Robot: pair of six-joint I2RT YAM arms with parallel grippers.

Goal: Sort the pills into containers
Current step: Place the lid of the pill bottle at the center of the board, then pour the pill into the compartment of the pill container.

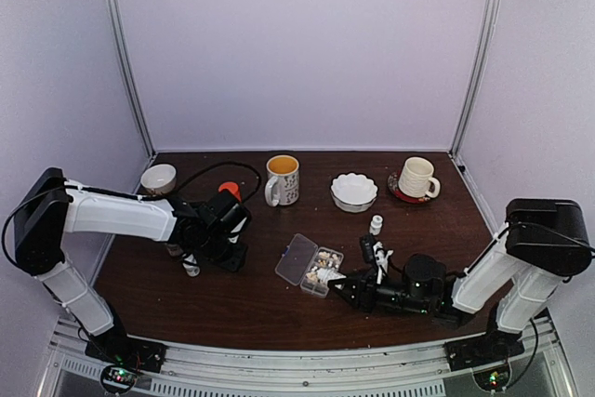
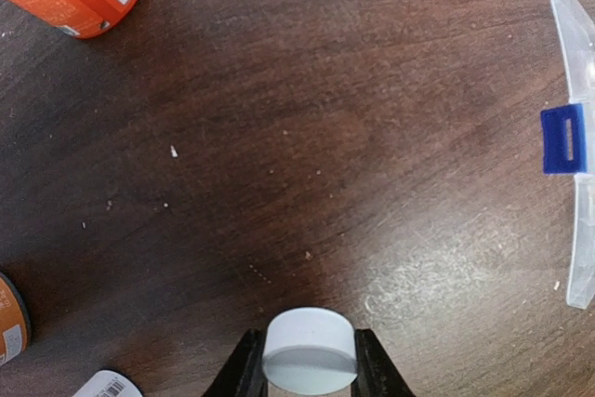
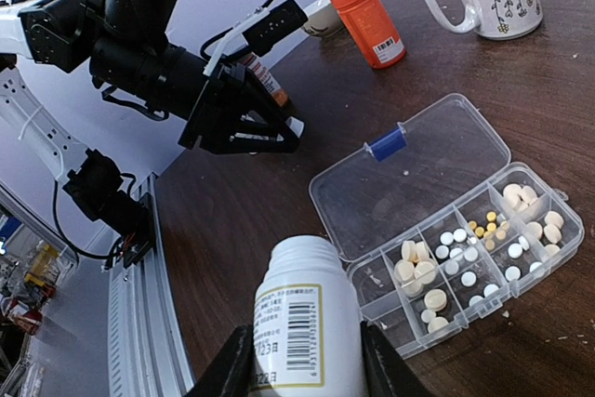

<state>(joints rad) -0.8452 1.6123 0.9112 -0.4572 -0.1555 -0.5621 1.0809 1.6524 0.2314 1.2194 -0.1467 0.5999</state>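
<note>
Dark wood table (image 1: pixel 260 309): your right gripper (image 3: pixel 307 364) clamps the white bottle (image 3: pixel 305 299), left gripper (image 2: pixel 310 369) seemingly pinches its cap (image 2: pixel 310 346). Tip hastily and pills (image 3: pixel 416 267) could scatter past the containers (image 3: pixel 376 278).

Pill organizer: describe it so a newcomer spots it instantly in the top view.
On the dark table, look front-centre, just left of the right gripper. The pill organizer lies flat there, lid open. It is the only clear compartmented box; its neighbours are opaque white bottles.
</note>
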